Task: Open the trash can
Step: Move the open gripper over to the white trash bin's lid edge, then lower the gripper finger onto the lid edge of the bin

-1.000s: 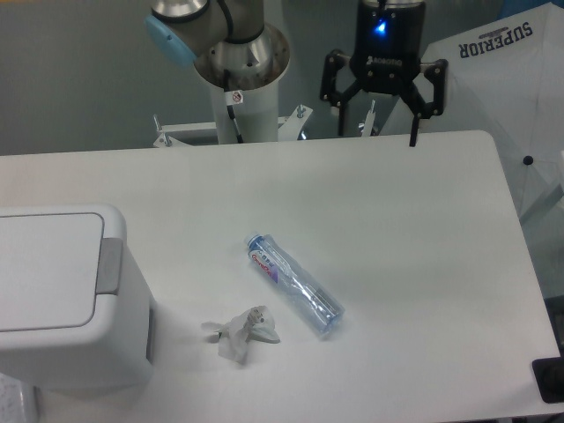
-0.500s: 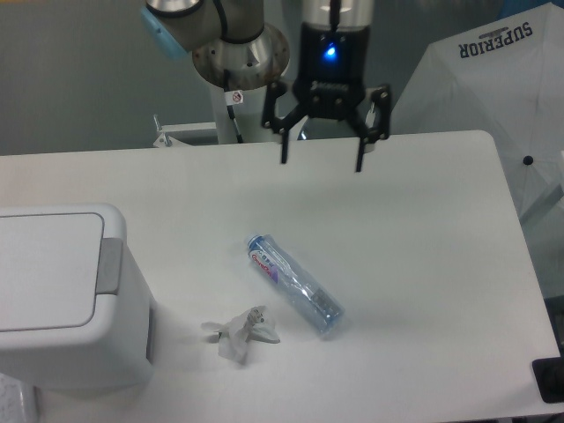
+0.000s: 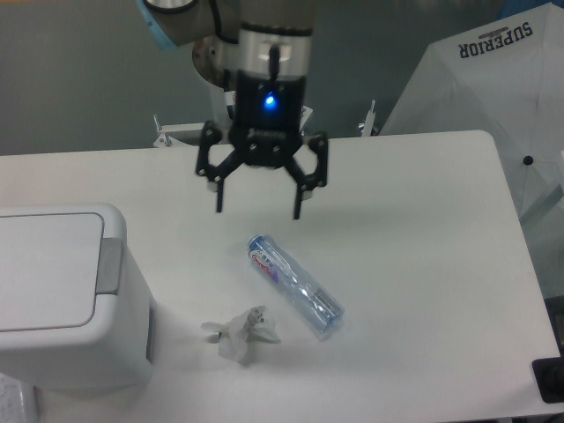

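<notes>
The trash can (image 3: 62,300) is a big white box with rounded corners at the table's left front. Its flat lid lies shut, and a grey push tab (image 3: 109,264) sits on its right edge. My gripper (image 3: 258,210) hangs open above the middle of the table, fingers pointing down, well to the right of the can and further back. Nothing is between its fingers.
A clear plastic bottle (image 3: 294,285) lies on its side just below the gripper. A crumpled tissue (image 3: 242,332) rests in front of it, near the can. A white fabric cover (image 3: 493,97) stands at the far right. The arm's base (image 3: 231,53) is behind the table.
The open gripper has swept leftward and forward from the table's back right edge toward its middle, and it hangs lower in view. The can, bottle and tissue have stayed put.
</notes>
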Robot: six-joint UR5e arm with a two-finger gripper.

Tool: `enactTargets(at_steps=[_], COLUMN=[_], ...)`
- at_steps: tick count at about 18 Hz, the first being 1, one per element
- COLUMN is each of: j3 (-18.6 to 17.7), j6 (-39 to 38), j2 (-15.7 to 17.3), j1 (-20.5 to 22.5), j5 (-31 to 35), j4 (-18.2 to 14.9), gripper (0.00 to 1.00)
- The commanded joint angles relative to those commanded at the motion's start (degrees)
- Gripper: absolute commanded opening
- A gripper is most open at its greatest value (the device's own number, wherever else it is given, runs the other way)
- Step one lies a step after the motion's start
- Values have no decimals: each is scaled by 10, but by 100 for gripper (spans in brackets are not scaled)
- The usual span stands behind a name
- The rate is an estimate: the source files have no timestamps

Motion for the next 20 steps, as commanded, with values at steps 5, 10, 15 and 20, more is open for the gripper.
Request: enactTargets(at_steps=[5,10,15,20], j3=[23,25,26,25], j6=[-111,-169,-228,-251], j2=[-33,-45,-55,-62], j1=[-36,-54,-56,-57], j5=[0,-12,-31,-40], j4=[18,18,19,19], gripper=[100,100,100,100])
